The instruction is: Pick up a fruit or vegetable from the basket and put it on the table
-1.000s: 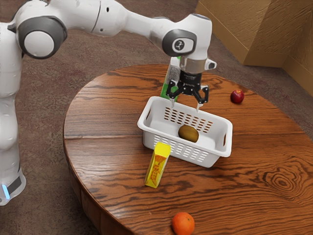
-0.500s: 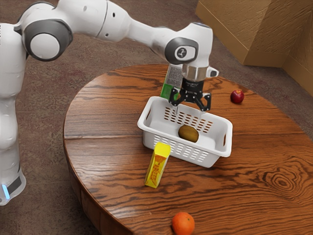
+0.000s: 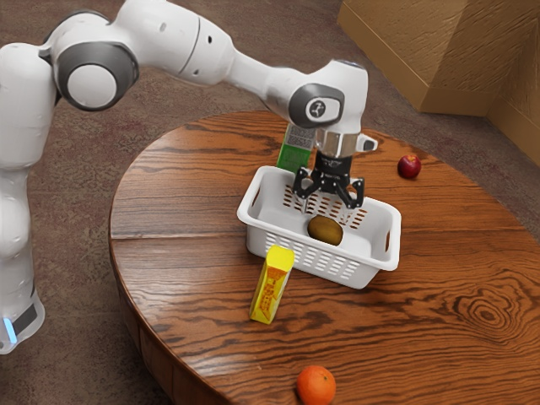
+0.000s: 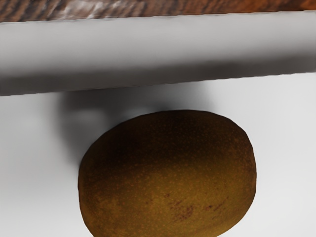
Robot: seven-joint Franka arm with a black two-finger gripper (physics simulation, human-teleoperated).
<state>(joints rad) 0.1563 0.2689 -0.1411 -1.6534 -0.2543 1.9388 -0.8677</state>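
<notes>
My gripper (image 3: 326, 216) is open, its fingers reaching down inside the white basket (image 3: 384, 211), just above the brown kiwi-like fruit (image 3: 325, 231). Nothing is between the fingers. The fruit lies on the basket's floor. In the wrist view the speckled brown fruit (image 4: 170, 177) looms large beneath my hand, close to one basket wall (image 4: 158, 49), with a shadow beside it.
A yellow box (image 3: 272, 287) leans beside the basket's near side. Behind the basket is a green and grey carton (image 3: 294, 153). A red apple (image 3: 409, 166) and an orange (image 3: 316, 386) rest on the round wooden table (image 3: 456, 278).
My hand has come down from above the basket's far rim to within the basket, nearer the fruit, fingers still apart. The fruit and basket have not moved.
</notes>
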